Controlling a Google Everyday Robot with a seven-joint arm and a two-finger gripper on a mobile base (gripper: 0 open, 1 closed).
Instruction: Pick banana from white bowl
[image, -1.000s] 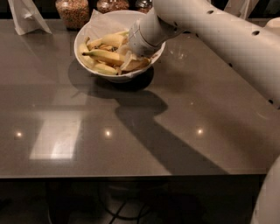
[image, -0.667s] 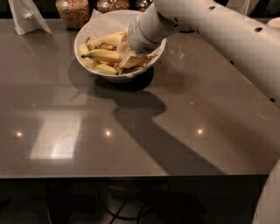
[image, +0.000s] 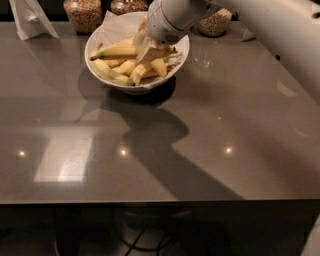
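The white bowl stands at the back of the dark table, lined with white paper and full of yellow bananas. The banana, long and slender with a dark stem tip pointing left, lies across the top of the pile. My gripper reaches down into the right half of the bowl and sits at the banana's right end, touching it. The white wrist and arm come in from the upper right and hide the bowl's back right part.
Three glass jars stand behind the bowl: one at the left, one in the middle, one at the right. A white paper holder stands at the back left. The table's front edge runs along the bottom.
My wrist has shifted a little up over the bowl. The long banana now shows more plainly on top of the pile.
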